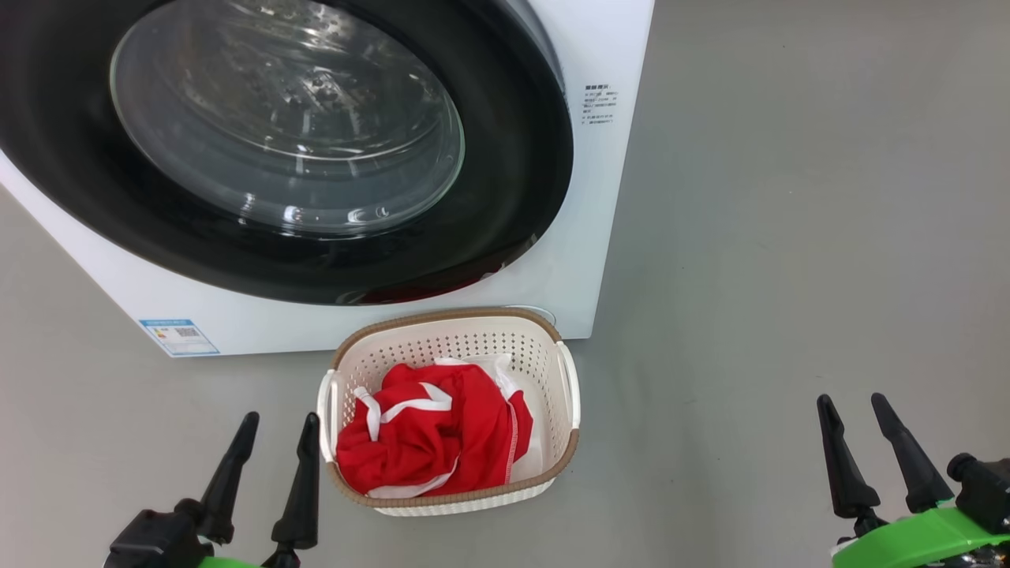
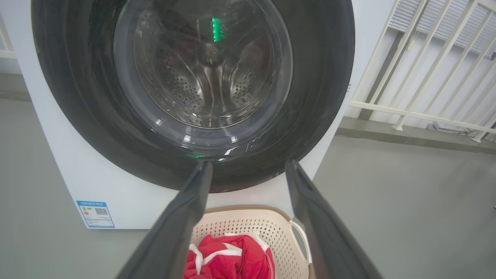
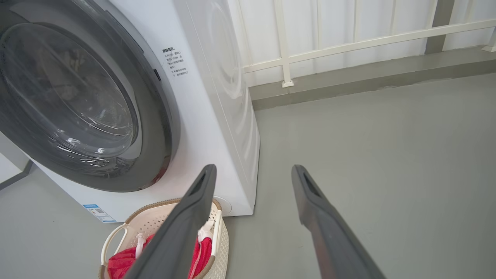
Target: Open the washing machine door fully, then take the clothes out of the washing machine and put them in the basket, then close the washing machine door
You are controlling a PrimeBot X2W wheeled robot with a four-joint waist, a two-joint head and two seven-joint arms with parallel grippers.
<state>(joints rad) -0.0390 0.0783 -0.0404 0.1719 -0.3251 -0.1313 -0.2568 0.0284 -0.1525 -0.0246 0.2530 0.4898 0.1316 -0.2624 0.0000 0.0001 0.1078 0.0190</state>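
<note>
In the head view the left gripper (image 1: 282, 419) is sitting at 7 o'clock. Its two dark fingers (image 1: 233, 465) are pointing up, spread apart and holding nothing. The right gripper (image 1: 852, 399) is resting at 4 o'clock, likewise gaping and empty over the bare grey floor (image 1: 789, 260). The two are standing well apart.

Just beyond the left gripper, at 6 o'clock, the basket (image 1: 451, 315) is standing on the floor. Its near left corner is lying just beside that gripper's inner finger; whether they are touching I cannot tell. The clothes (image 1: 426, 442) are lying bunched inside it, red with white trim, with white lining peeking out toward 1 o'clock of the heap.

In the left wrist view the left gripper (image 2: 248, 164) is spreading its fingers either side of the basket (image 2: 248, 226) and the clothes (image 2: 232, 259) at 6 o'clock. In the right wrist view the right gripper (image 3: 254, 167) is also standing wide, and one of its fingers is crossing in front of the basket (image 3: 153, 221) and clothes (image 3: 122, 265) at 7 o'clock.

Behind the basket, the washing machine (image 1: 607, 205) is spanning 9 to 12 o'clock of the head view. Its door (image 1: 513, 197) is lying against the front, seemingly shut, with its glass window (image 1: 284, 118) bulging inward. The perforated drum (image 2: 201, 81) is showing through the glass. A blue sticker (image 1: 177, 337) is sitting at 7 o'clock of the door. Farthest off, a pale railing (image 3: 348, 44) is running along the wall at 1 o'clock.
</note>
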